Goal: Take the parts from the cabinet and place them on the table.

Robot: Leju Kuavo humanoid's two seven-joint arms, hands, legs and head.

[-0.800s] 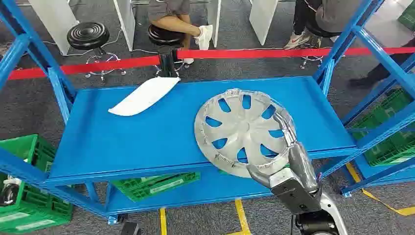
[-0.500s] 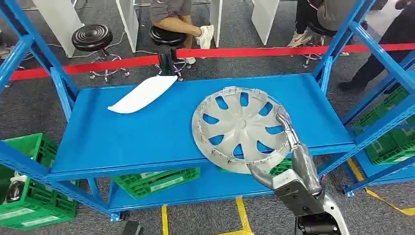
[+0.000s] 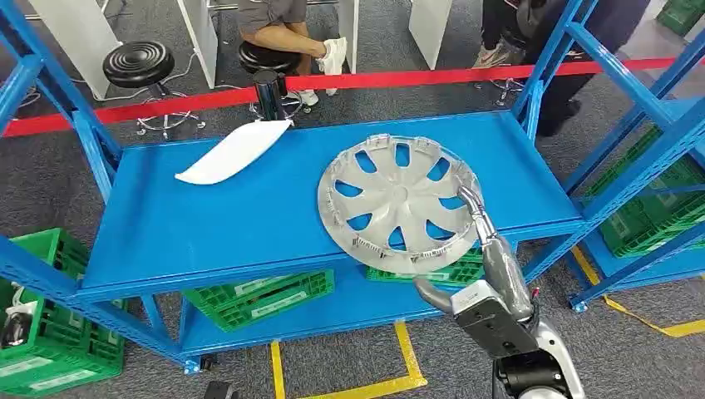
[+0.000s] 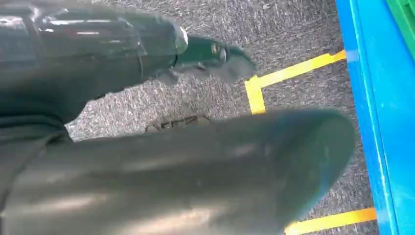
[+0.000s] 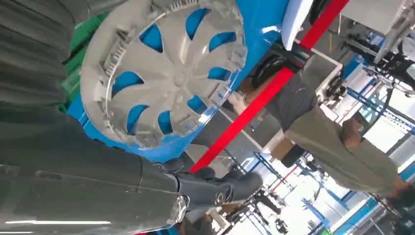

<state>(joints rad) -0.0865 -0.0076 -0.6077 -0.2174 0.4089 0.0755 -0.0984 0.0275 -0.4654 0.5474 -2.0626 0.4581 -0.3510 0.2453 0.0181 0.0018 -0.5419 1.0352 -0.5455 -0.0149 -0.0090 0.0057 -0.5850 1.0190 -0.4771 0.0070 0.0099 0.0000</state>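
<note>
A silver hubcap (image 3: 397, 202) lies tilted on the blue cabinet shelf (image 3: 249, 224), its near rim hanging past the front edge. My right hand (image 3: 490, 266) is open beside the right of that rim, with the thumb clear of it. The right wrist view shows the hubcap (image 5: 166, 73) close in front of the hand (image 5: 98, 166). A white curved part (image 3: 234, 151) rests at the shelf's back left. My left hand (image 4: 186, 161) hangs above the floor with its fingers apart and nothing in it.
Green crates (image 3: 259, 295) sit on the lower shelf, and more stand at the left (image 3: 41, 332) and right (image 3: 653, 216). A red barrier tape (image 3: 374, 81) runs behind the cabinet, with stools (image 3: 137, 62) and people (image 3: 287, 21) beyond. Yellow floor lines (image 4: 288, 73) run beside the blue frame (image 4: 381, 122).
The whole picture has shifted, so the camera moved. My right hand is open beside the hubcap at the shelf's front edge. A person at the back right has stepped closer to the cabinet.
</note>
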